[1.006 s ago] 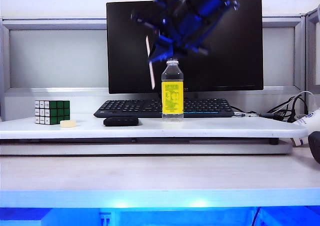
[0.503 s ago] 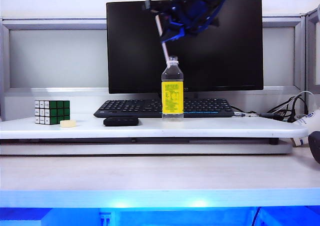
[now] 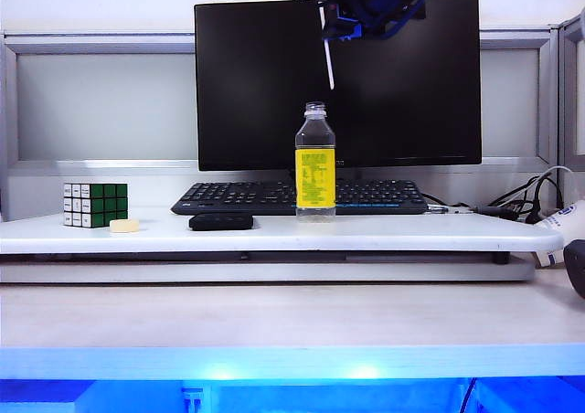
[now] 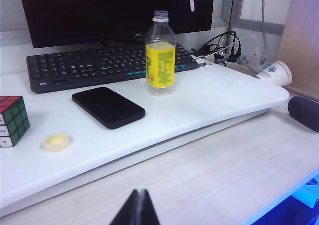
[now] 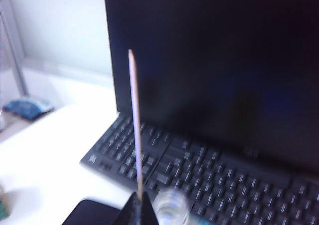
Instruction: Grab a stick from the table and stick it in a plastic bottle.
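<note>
The plastic bottle [image 3: 315,162] stands upright and uncapped on the raised white board, yellow label round its middle. High above it, in front of the monitor, my right gripper [image 3: 334,18] is shut on the thin pale stick [image 3: 327,61], which hangs down with its free tip a little above and just right of the bottle mouth. In the right wrist view the stick [image 5: 135,125] runs out from the shut gripper [image 5: 139,205], with the bottle's open mouth [image 5: 172,206] close beside it. My left gripper [image 4: 140,197] is shut and empty, low over the table [image 4: 209,170]; from there I see the bottle [image 4: 160,53].
On the white board [image 3: 411,235] lie a Rubik's cube [image 3: 95,204], a small cream cap [image 3: 124,225], a black phone [image 3: 221,221] and a keyboard [image 3: 375,196] before the monitor [image 3: 411,93]. A paper cup [image 4: 274,73], cables and a dark mouse [image 4: 305,113] sit at the right.
My right gripper has risen and shifted right with the stick. The stick swung from left of the bottle neck to hanging above the bottle mouth.
</note>
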{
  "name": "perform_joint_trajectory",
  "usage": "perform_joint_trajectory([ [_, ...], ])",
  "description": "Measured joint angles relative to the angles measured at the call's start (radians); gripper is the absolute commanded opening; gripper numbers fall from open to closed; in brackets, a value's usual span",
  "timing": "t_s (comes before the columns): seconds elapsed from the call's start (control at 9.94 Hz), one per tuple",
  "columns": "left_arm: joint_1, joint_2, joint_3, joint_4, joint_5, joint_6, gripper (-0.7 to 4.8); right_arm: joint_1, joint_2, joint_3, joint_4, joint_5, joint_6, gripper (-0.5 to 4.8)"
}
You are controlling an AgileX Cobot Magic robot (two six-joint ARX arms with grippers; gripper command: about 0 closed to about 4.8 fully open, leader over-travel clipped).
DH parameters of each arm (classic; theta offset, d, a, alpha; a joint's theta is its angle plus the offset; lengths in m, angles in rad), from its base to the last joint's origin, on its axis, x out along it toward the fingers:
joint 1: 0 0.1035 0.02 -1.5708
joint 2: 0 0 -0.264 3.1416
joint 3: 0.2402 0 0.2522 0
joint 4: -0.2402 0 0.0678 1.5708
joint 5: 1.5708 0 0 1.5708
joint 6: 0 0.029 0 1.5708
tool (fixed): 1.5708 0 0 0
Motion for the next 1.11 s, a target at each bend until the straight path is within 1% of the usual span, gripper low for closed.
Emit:
perform_joint_trajectory([
  [0.1,0.0,0.0,0.0,0.0,0.0,0.0,-0.06,-0.002,0.013,0.023,0.002,-0.002,-0.007,-0.09],
  [0.3,0.0,0.0,0.0,0.01,0.0,0.0,-0.06,-0.014,0.081,0.123,0.008,-0.047,-0.01,-0.09],
  [0.8,0.0,0.0,0.0,0.024,0.0,0.0,-0.06,-0.015,0.239,0.309,0.011,-0.05,-0.01,-0.09],
  [1.11,0.0,0.0,0.0,0.037,0.0,0.0,-0.06,-0.035,0.275,0.318,0.005,-0.053,-0.01,-0.09],
])
